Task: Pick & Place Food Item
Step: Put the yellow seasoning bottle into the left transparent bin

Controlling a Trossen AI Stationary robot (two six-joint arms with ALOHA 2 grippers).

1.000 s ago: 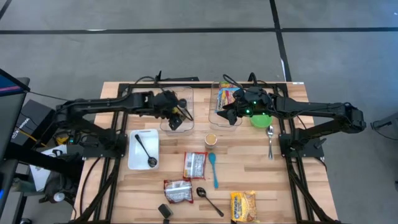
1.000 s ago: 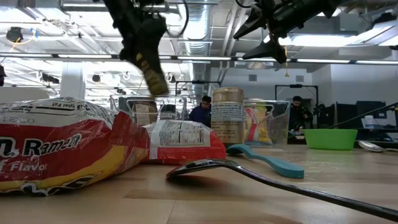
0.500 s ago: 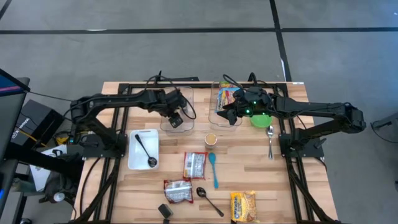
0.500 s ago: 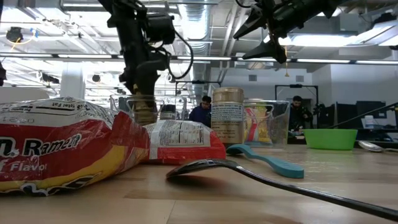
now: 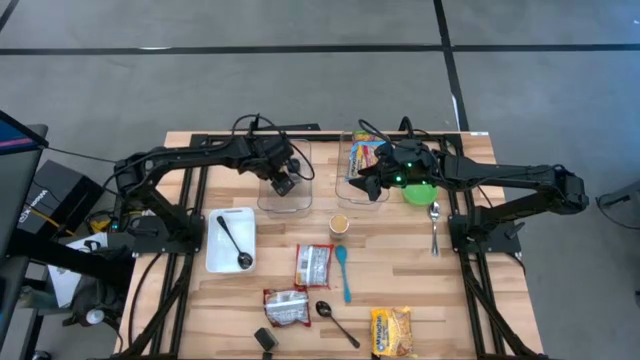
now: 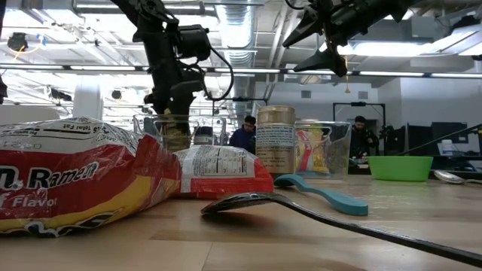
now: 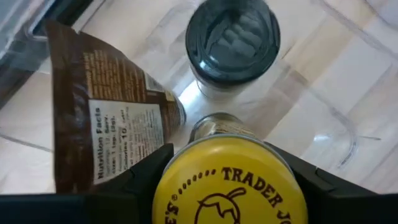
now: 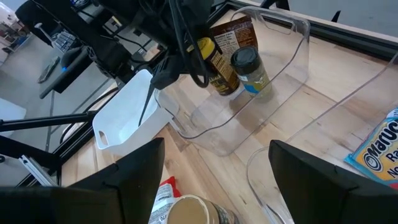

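My left gripper (image 5: 283,183) is shut on a dark jar with a yellow lid (image 7: 230,186) and stands inside the left clear bin (image 5: 298,205). In the bin, a brown packet (image 7: 102,118) leans beside the jar, and a small jar with a dark lid (image 7: 231,40) stands upright past it. The right wrist view shows the same jar (image 8: 212,62) next to the packet (image 8: 231,38). My right gripper (image 5: 370,185) hovers open and empty over the right clear bin (image 5: 352,190), high up in the low view (image 6: 320,34). My left gripper pinches the jar's yellow lid (image 7: 163,180) between its two fingers (image 7: 311,183), one on either side of the lid. The fingers come from above, slanting down. The jar hangs below them, a little tilted, inside the bin. Whether its bottom touches the bin floor I cannot tell.
Near the bins are a tan-lidded jar (image 5: 340,224), a green bowl (image 5: 418,192) and a metal spoon (image 5: 434,225). A white tray (image 5: 215,255) holds a black spoon. Ramen packets (image 5: 313,265), a blue spoon (image 5: 343,270) and another black spoon (image 5: 335,320) lie nearer. People show behind the table (image 6: 245,134).
My left gripper has sunk with the yellow-lidded jar, from above the left clear bin down into it. The jar, held tilted before, now stands closer to upright beside the brown packet.
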